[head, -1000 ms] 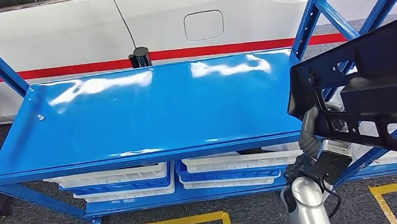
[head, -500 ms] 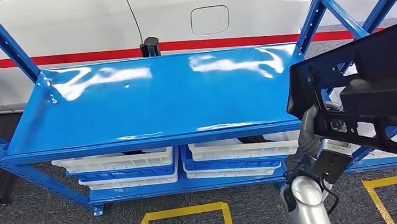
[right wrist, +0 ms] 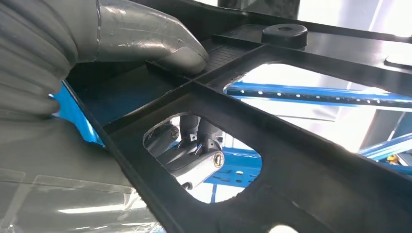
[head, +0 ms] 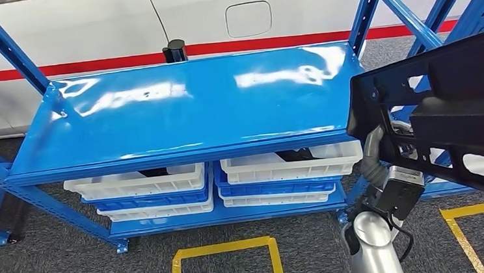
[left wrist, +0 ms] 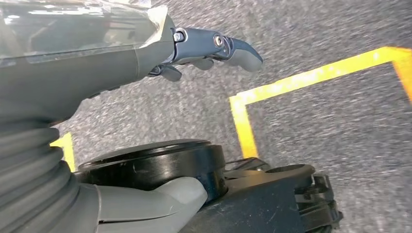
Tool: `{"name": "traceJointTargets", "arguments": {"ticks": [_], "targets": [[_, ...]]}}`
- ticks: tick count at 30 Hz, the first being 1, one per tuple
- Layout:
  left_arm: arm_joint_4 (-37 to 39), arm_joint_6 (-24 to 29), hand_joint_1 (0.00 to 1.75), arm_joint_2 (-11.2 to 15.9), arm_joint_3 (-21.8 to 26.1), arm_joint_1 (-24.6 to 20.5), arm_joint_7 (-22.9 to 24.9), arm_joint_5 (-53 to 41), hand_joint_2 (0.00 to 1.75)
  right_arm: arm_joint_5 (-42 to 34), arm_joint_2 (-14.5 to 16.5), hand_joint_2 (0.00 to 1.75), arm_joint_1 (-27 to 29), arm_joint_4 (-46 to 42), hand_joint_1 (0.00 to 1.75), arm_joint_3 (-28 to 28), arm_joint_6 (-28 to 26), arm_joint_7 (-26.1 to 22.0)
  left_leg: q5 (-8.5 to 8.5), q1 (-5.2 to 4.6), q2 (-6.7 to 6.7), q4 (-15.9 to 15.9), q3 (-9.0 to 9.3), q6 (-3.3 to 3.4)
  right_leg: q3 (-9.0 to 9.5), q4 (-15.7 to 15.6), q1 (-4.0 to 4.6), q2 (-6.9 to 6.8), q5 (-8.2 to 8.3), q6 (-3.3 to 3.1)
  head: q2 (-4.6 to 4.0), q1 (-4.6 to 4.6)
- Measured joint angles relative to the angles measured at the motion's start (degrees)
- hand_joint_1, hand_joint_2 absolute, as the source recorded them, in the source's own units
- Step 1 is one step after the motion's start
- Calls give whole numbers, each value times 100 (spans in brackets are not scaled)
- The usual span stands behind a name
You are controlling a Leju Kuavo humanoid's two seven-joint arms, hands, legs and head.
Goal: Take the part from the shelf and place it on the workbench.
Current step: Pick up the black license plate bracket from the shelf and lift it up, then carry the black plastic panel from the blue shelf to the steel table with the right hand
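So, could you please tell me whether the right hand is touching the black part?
Touching. In the right wrist view the right hand grips the black part, thumb pressed on top and fingers beneath, seen through an opening.

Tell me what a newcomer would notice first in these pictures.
First, the big black part at the right of the head view, gripped by the right robot hand, thumb above and fingers below. Next, the glossy blue shelf ahead, white bins beneath, a white car behind. The left robot hand hangs over grey floor with yellow lines.
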Motion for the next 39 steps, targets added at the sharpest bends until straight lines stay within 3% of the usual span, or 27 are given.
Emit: {"name": "traceJointTargets", "arguments": {"ticks": [1, 3, 5, 7, 9, 11, 13, 14, 15, 16, 18, 19, 21, 23, 24, 26, 28, 29, 30, 31, 33, 35, 37, 39], "targets": [[-2, -4, 0, 1, -1, 6, 9, 14, 175, -2, -1, 175, -1, 11, 175, 3, 0, 0, 151, 5, 1, -252, 208, 11, -43, 9, 1, 2, 32, 13, 0, -1], [-2, -12, 0, 2, -3, 32, 23, 27, 175, -9, -4, 175, -6, 20, 175, 9, 0, 0, 395, 10, -4, -1064, 733, 48, -113, 36, 12, 8, 83, 61, 0, -1], [-2, -12, 0, 3, -8, 59, 28, 46, 175, -22, -7, 175, -18, 26, 175, 27, 0, 0, 428, -9, -15, -1568, 997, 86, -171, 54, 30, 8, 149, 134, 0, 3], [-2, -1, 0, 3, -13, 80, 29, 75, 175, -37, -8, 175, -29, 38, 175, 50, 0, 0, 443, -34, -15, -1649, 965, 150, -215, 47, 40, 3, 229, 219, 1, 8], [-3, 11, 0, 0, -23, 91, 32, 108, 175, -51, -17, 175, -35, 50, 175, 60, 0, -1, 537, -29, 12, -1683, 879, 266, -304, 150, 39, 2, 145, 257, 0, 11], [-4, 18, 0, -2, -32, 94, 34, 128, 175, -62, -30, 175, -39, 60, 175, 60, 0, -2, 648, -17, 41, -1703, 759, 360, -517, 650, 38, 5, -241, 220, 1, 28], [-4, 21, 0, -2, -32, 95, 34, 132, 175, -66, -42, 175, -38, 79, 175, 60, 0, -2, 754, -26, 56, -1696, 625, 390, -744, 1406, 38, 6, -640, 208, 0, 42], [-5, 21, 0, -2, -32, 95, 34, 133, 175, -66, -48, 175, -36, 92, 175, 60, 0, -2, 807, -30, 64, -1692, 563, 389, -778, 1662, 36, 6, -718, 237, 0, 42], [-6, 22, 0, -2, -32, 93, 34, 135, 175, -66, -52, 175, -36, 104, 175, 60, 0, -2, 857, -33, 68, -1684, 505, 383, -704, 1706, 34, 6, -688, 287, 0, 42], [-8, 23, 0, -2, -32, 90, 34, 136, 175, -67, -55, 175, -37, 113, 175, 60, 0, -2, 900, -34, 70, -1672, 455, 372, -512, 1513, 31, 5, -584, 339, 0, 42], [-13, 27, 0, -2, -32, 80, 34, 136, 175, -67, -56, 175, -44, 123, 175, 66, 0, -2, 962, -43, 70, -1628, 359, 337, 101, 653, 33, 4, -386, 382, 1, 44], [-15, 29, 0, -2, -32, 76, 34, 137, 175, -67, -56, 175, -47, 126, 175, 74, 0, -2, 989, -53, 71, -1607, 325, 311, 353, 263, 43, 8, -358, 368, 1, 40], [-15, 33, 0, -2, -32, 70, 33, 144, 175, -70, -58, 175, -50, 140, 175, 93, 0, -4, 1049, -75, 74, -1580, 281, 253, 540, -89, 69, 17, -390, 304, 0, 34], [-15, 41, 0, 2, -33, 68, 30, 168, 175, -86, -62, 175, -53, 161, 175, 111, 0, -15, 1086, -76, 69, -1562, 250, 195, 457, -102, 42, 14, -343, 218, 0, 34], [-16, 45, 0, 5, -34, 66, 25, 184, 175, -95, -63, 175, -61, 171, 175, 123, 0, -23, 1008, -70, 58, -1503, 213, 164, 412, -104, 19, 7, -302, 151, 1, 31], [-23, 53, 0, 11, -41, 53, 8, 220, 175, -103, -63, 175, -75, 180, 175, 152, 0, -38, 568, -42, 36, -1083, 61, 91, 318, -111, -17, -9, -199, 27, 1, 10], [-38, 62, 0, 23, -51, 31, -4, 248, 175, -109, -66, 175, -78, 185, 175, 175, 0, -41, 54, -12, 23, -347, -121, 23, 193, -93, -7, -16, -90, -18, 1, -10], [-46, 65, 0, 30, -56, 23, -6, 258, 175, -113, -68, 175, -77, 188, 175, 181, 0, -42, -56, 1, 19, -61, -152, 1, 117, -75, -4, -18, -40, -14, 1, -10], [-52, 67, 0, 35, -60, 19, -6, 262, 175, -115, -70, 175, -75, 190, 175, 185, 0, -42, -38, 13, 15, 46, -100, -13, 44, -52, -4, -18, -1, 0, 0, -10], [-56, 67, 0, 39, -66, 20, -3, 266, 175, -117, -73, 175, -74, 192, 175, 186, 0, -42, 79, 30, 13, -72, 57, -19, -24, -23, -6, -17, 32, 16, 0, -10], [-61, 74, 0, 46, -93, 37, 7, 279, 175, -118, -76, 175, -73, 189, 175, 185, 0, -42, 334, 67, 7, -807, 582, -13, -138, 40, -6, -10, 84, 66, 0, -12], [-64, 90, 0, 53, -138, 59, 12, 301, 175, -118, -81, 175, -75, 185, 175, 182, 0, -45, 392, 61, -10, -1445, 952, 20, -217, 82, 13, -9, 147, 140, 1, -7], [-70, 105, 0, 55, -176, 82, 11, 318, 175, -118, -86, 175, -74, 183, 175, 183, 0, -50, 388, 16, -20, -1578, 972, 86, -258, 79, 20, -15, 229, 227, 1, -3], [-83, 114, 0, 55, -200, 98, 11, 326, 175, -118, -102, 175, -72, 181, 175, 184, 0, -55, 486, 12, 6, -1606, 887, 210, -316, 113, 14, -16, 226, 290, 1, -3]]}}
